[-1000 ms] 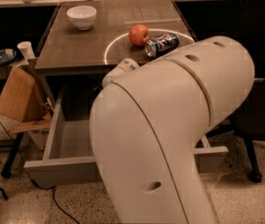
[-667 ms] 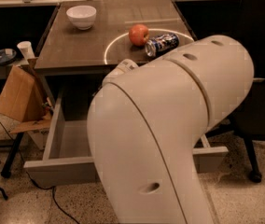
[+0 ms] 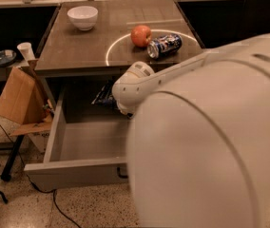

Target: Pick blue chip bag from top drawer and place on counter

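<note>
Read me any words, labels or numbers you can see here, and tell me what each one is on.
Soda can on the counter: printing, too blurred to read.
Chip bag in the drawer: pale lettering, too blurred to read.
Gripper: hidden behind the arm over the drawer; no text shows.
Nothing legible anywhere.

blue chip bag (image 3: 105,95) — back of the open top drawer (image 3: 73,171)
dark and crinkled, just left of the gripper (image 3: 124,111), with the glossy counter (image 3: 78,46) right above
</note>
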Controlling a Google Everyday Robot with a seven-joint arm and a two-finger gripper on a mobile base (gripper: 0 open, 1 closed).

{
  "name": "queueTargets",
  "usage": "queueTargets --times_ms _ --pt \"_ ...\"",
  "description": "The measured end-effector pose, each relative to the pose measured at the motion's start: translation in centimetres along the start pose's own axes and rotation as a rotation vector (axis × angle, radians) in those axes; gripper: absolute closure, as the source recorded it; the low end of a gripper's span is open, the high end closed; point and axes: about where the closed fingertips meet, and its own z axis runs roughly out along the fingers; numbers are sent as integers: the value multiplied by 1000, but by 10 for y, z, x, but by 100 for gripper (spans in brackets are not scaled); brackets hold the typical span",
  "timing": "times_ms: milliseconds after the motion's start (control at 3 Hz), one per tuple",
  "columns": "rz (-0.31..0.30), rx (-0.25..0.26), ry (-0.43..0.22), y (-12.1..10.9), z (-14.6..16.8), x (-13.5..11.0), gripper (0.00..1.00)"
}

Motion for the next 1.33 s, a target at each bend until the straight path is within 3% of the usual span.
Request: queueTargets --times_ms 333,1000,1333 --pt "-122 -47 -41 -5 -48 9 100" --pt "-322 -72 -159 -40 -145 32 100" --pt "-336 -77 -195 -51 -188 25 100"
